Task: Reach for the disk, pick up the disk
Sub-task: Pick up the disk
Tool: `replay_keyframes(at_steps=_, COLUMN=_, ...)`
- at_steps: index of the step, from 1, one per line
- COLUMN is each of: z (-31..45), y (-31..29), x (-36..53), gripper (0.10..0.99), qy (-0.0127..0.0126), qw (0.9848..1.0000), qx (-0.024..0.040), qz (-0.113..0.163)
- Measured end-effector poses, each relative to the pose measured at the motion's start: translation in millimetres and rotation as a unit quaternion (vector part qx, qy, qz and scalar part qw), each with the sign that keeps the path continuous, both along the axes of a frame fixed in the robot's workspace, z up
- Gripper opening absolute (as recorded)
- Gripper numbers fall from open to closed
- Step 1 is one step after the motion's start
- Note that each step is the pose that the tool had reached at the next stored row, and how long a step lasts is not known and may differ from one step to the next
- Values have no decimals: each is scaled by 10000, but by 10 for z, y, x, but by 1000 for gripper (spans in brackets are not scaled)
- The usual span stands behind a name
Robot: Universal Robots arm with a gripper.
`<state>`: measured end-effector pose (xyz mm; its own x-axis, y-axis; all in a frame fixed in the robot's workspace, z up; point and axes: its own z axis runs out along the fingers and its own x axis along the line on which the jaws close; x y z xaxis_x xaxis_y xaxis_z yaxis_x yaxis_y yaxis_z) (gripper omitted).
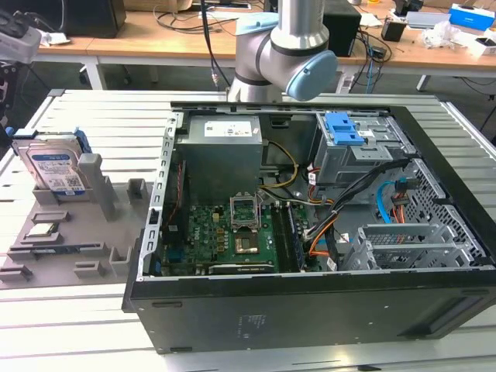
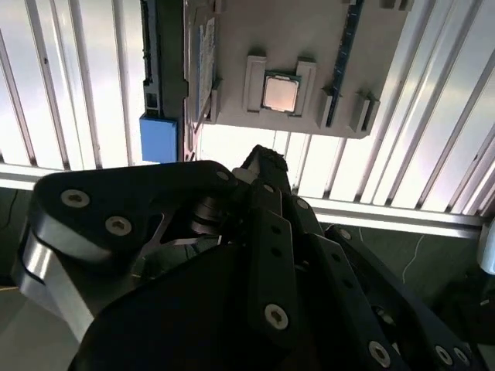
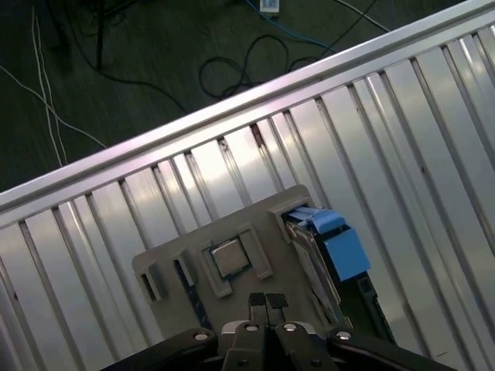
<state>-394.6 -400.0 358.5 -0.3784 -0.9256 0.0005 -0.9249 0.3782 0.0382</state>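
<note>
The disk (image 1: 53,165) stands upright in a grey holder (image 1: 93,225) at the exterior view's left, its white-and-blue label facing out and a blue bracket around it. In both wrist views I look down on it edge-on: the disk (image 3: 311,249) with its blue bracket tab (image 3: 343,250), and the disk (image 2: 164,54) beside the holder (image 2: 302,31). My gripper (image 3: 267,302) hangs well above the holder, near the disk's side, apart from it. Its fingertips sit together, shut, with nothing between them. A black finger (image 2: 263,166) points toward the holder.
A small square processor chip (image 3: 230,257) lies in the holder beside the disk. An open computer case (image 1: 310,232) with a blue-latched drive cage (image 1: 345,128) fills the exterior view's middle and right. The arm's base (image 1: 283,46) rises behind it. Slatted aluminium table (image 3: 402,131) surrounds the holder.
</note>
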Motion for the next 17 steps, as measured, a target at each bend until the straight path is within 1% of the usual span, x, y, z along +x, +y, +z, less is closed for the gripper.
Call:
replay_keyframes(at_steps=5, z=0, y=0, x=0, gripper=102, qy=0, qw=9998, qx=0, qz=215)
replay_keyframes(at_steps=6, z=0, y=0, x=0, gripper=102, qy=0, qw=9995, qx=0, qz=304)
replay_keyframes(at_steps=9, z=0, y=0, x=0, gripper=102, qy=0, qw=9990, qx=0, qz=440)
replay_keyframes(at_steps=13, z=0, y=0, x=0, gripper=102, qy=0, qw=9976, qx=0, qz=688)
replay_keyframes(at_steps=15, z=0, y=0, x=0, gripper=102, qy=0, qw=9965, qx=0, qz=838)
replay_keyframes(at_steps=17, z=0, y=0, x=0, gripper=102, qy=0, qw=9946, qx=0, qz=1036)
